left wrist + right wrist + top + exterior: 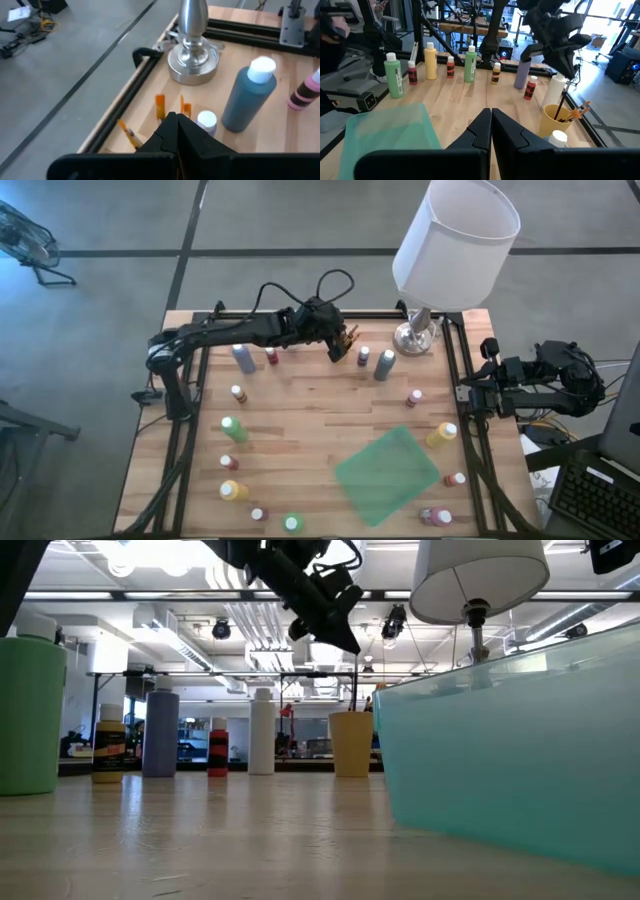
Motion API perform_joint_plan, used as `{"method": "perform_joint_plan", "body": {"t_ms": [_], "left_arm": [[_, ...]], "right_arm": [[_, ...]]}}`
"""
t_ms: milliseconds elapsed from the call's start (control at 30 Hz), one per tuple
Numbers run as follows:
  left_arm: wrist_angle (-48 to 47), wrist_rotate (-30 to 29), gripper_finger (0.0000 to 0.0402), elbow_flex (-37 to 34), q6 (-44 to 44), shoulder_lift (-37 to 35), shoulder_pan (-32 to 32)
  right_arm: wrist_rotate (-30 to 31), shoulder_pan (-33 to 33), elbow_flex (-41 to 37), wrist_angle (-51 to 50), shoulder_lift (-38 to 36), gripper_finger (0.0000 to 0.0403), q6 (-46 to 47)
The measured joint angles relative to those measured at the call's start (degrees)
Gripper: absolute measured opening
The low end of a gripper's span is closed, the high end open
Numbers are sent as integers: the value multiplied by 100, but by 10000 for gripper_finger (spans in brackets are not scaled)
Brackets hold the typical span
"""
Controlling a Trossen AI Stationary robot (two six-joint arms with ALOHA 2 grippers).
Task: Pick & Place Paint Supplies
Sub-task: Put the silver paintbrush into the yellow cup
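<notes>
My left gripper (340, 343) hangs over the far middle of the table, shut on a thin dark brush (564, 100). The brush's lower end reaches into a yellow cup (559, 125) that holds several orange-tipped brushes (160, 106). Several white-capped paint bottles stand upright on the wood, among them a grey-blue one (384, 365), a green one (233, 430) and a yellow one (441, 434). My right gripper (490, 116) waits shut at the table's right edge, touching nothing. My left gripper pinches the brush's dark handle near its upper end (567, 84) between its two shut fingers. The fingers slant down from the table's left side. The brush hangs nearly upright below them, its lower end inside the yellow cup (350, 745) among the other brushes.
A white-shaded lamp (455, 245) on a silver base (192, 57) stands just right of the cup at the far edge. A translucent green tray (385, 475) lies at the near right. Black rails (460, 370) frame the table's sides.
</notes>
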Motion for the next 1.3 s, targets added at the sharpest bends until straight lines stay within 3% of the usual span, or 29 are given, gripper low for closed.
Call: {"method": "perform_joint_plan", "body": {"t_ms": [667, 1300], "left_arm": [[1187, 244, 0, -1170, -184, 15, 101], [1517, 336, 0, -1592, -391, 17, 112]], "right_arm": [[1, 2, 0, -1, 2, 8, -1], [2, 0, 0, -2, 0, 8, 0]]}}
